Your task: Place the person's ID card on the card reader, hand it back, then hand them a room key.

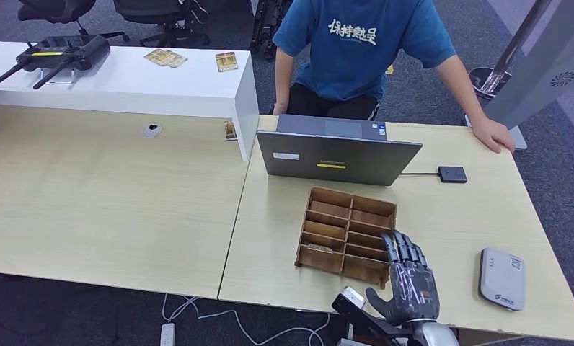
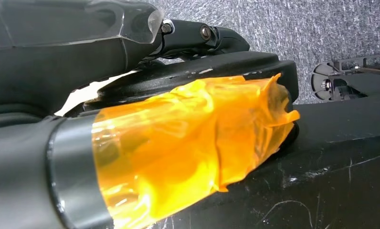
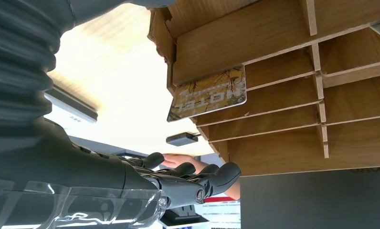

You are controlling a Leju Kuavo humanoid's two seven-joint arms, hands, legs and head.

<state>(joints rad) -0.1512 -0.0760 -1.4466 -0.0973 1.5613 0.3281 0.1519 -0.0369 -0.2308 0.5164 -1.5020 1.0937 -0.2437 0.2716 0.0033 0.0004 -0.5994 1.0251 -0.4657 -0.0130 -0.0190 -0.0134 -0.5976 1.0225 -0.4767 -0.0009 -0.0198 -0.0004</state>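
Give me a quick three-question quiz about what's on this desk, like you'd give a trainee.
1. True or false: the right robot hand is holding a card.
2. Which item lies on the desk to the right of that hand?
A. a stapler
B. the white card reader
C. a coffee mug
3. Fill in: the card sticking out of the wooden slotted organizer is printed with the word ____.

Key
1. False. Its fingers are spread over the organizer's near corner, with nothing in them.
2. B
3. HOTEL, seen upside down in the right wrist view.
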